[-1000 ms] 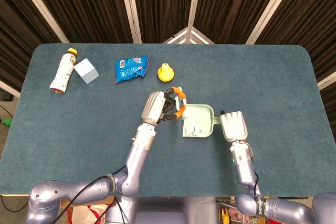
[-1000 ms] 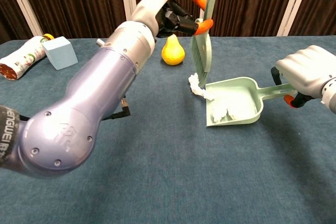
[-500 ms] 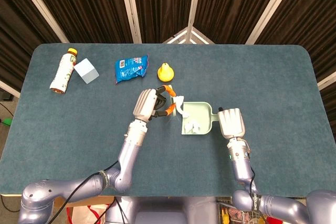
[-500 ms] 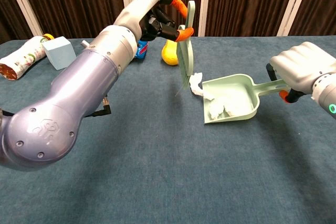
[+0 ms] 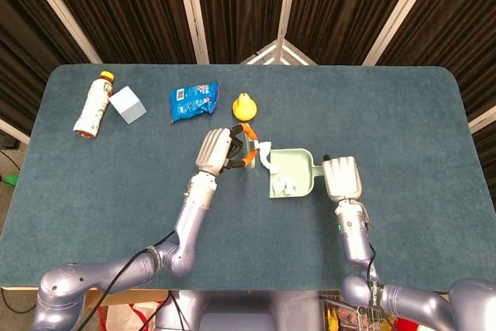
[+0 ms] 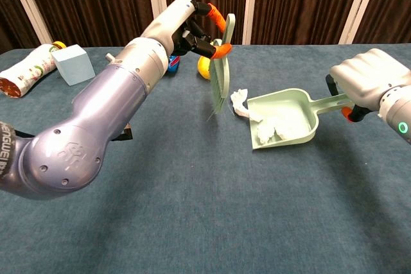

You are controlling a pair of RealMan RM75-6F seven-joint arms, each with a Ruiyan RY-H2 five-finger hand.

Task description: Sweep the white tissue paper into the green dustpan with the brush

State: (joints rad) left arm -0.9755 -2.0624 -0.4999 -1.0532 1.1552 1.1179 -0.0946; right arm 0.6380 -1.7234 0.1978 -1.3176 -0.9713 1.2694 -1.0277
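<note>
Mid-sweep: left hand point(image 6: 192, 27) grips brush point(image 6: 220, 68) upright, right hand point(image 6: 366, 85) clenched on dustpan point(image 6: 292, 123) handle. Tissue point(image 6: 240, 102) at pan's 9 o'clock lip; next push rightward.

1. Green dustpan point(image 6: 292, 110) sits on the teal table point(image 6: 212, 210), mouth facing left, handle pointing right.
2. Right hand point(image 6: 366, 85) grips the dustpan handle at its right end.
3. White tissue paper point(image 6: 270, 129) lies inside the dustpan; a second clump point(image 6: 240, 102) hangs at its left lip.
4. Left hand point(image 6: 192, 27) holds the brush point(image 6: 220, 72) just left of the dustpan mouth, bristles down, tilted, not touching the tissue.
5. Behind the brush: yellow pear point(image 6: 203, 65), partly hidden.
6. Far left of the dustpan: light blue cube point(image 6: 69, 64) and a lying bottle point(image 6: 29, 68).
</note>
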